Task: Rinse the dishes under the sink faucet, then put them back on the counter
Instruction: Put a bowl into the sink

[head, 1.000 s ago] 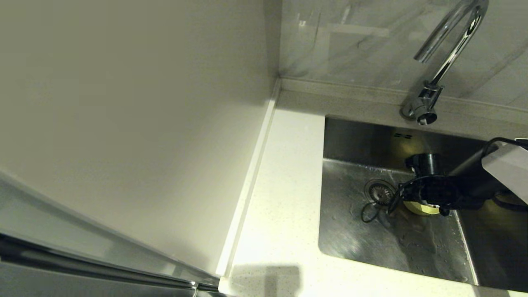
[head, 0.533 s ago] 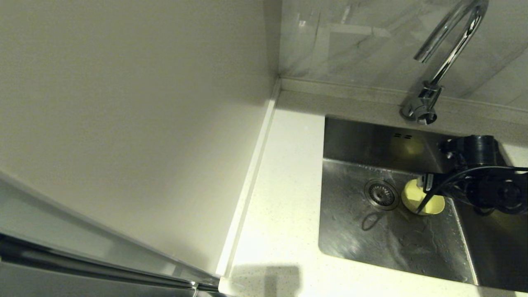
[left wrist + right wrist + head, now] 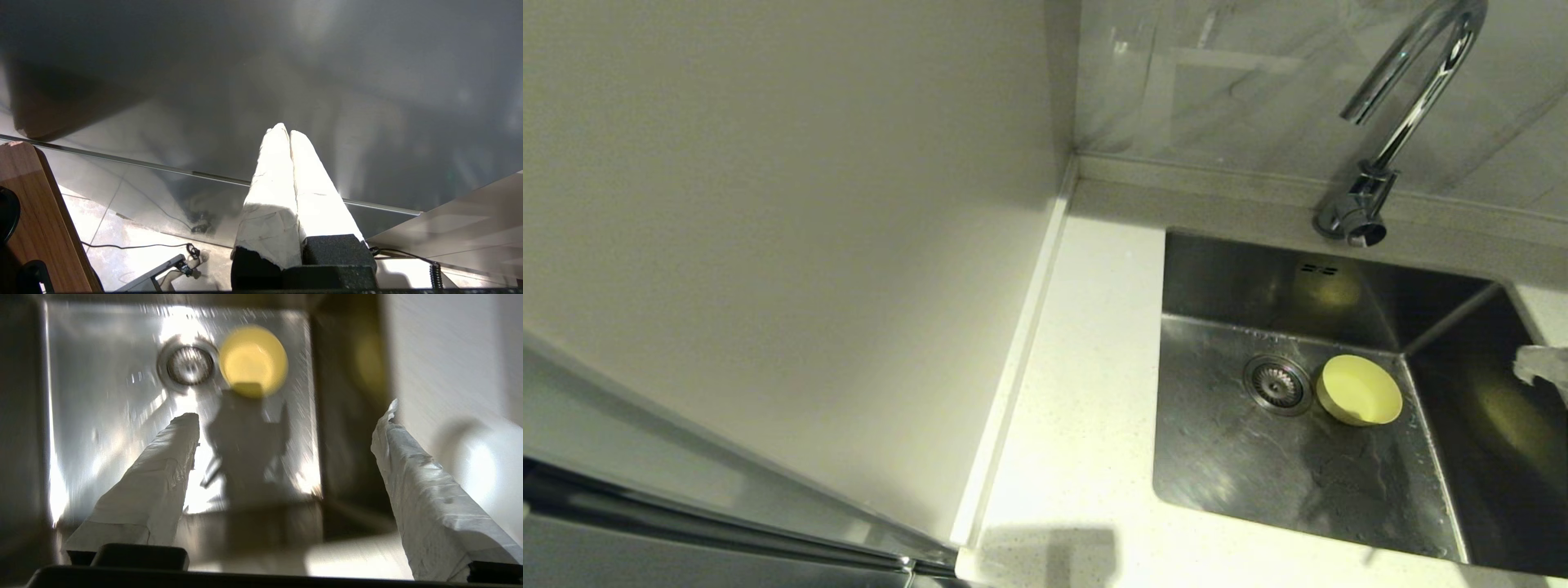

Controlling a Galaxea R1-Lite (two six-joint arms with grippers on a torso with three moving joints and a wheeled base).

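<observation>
R gripper (image 3: 286,428) hangs above the sink (image 3: 1217,457), fingers (image 3: 163,473) spread wide, nothing between them. In the head view only a scrap of its white-wrapped finger (image 3: 1539,363) shows at the right edge, over the sink's right wall.

Yellow bowl (image 3: 1359,389) sits upright on the sink floor, below and ahead of the R gripper, not touching it. From the wrist cam the bowl (image 3: 253,361) lies past the fingertips, roughly on the gripper's centreline, closer to the left-hand finger than the other. Drain (image 3: 1277,384) just beside the bowl, on the side away from the gripper's arm; rims look to be touching or nearly so, can't tell which. Gripper's shadow falls on the wet sink floor between the fingers and the bowl, its tip reaching the bowl's near rim.

Tap (image 3: 1388,139) stands on the counter (image 3: 1078,392) behind the sink, spout curving over the basin; no water seen running.

A pale rounded shape sits on the counter beyond the right-hand finger, too blurred to name.

L gripper (image 3: 286,134) parked away from the sink, fingers pressed together, holding nothing.
</observation>
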